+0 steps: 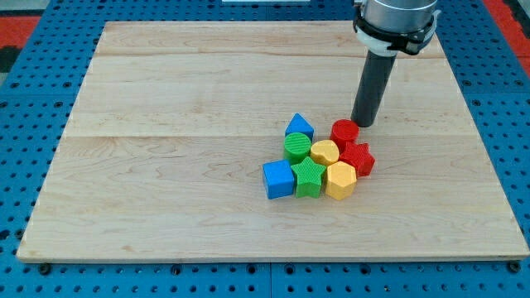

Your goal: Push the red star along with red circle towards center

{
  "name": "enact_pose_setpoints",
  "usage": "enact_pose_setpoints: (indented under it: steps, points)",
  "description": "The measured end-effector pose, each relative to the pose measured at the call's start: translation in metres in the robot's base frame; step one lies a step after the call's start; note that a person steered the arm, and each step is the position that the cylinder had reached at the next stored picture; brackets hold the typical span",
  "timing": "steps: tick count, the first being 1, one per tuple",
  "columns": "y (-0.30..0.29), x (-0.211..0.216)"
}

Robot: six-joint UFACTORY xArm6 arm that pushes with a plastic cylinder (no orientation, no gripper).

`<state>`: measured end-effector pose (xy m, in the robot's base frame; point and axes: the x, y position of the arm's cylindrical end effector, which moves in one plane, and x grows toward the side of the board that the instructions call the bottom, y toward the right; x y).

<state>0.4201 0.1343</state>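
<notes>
In the camera view, a pale wooden board (166,165) lies on a blue perforated base (33,273), and the dark rod comes down from the view's top right. My tip (362,124) rests on the board just to the view's upper right of the red circle block (344,132), touching it or very nearly so; which one cannot be told. The arm carries no jaws, only the plain rod, so nothing is grasped or clenched.

The red circle block sits at the upper right of a tight cluster a little right of the board's middle. The red star block (358,158) lies just below it, at the cluster's right edge, against the yellow round block (325,152) and the yellow hexagon block (340,180). To the left sit the green ribbed circle block (297,146), the blue triangular block (299,127), the green star block (309,177) and the blue cube (278,179), all packed closely together.
</notes>
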Motion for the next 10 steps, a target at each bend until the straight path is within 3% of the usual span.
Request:
enact_pose_setpoints:
  steps: [2, 3, 4, 6, 9, 10]
  points:
    - [0.032, 0.002]
    - [0.097, 0.039]
    - [0.095, 0.114]
    - [0.020, 0.073]
    - [0.047, 0.067]
    - [0.071, 0.094]
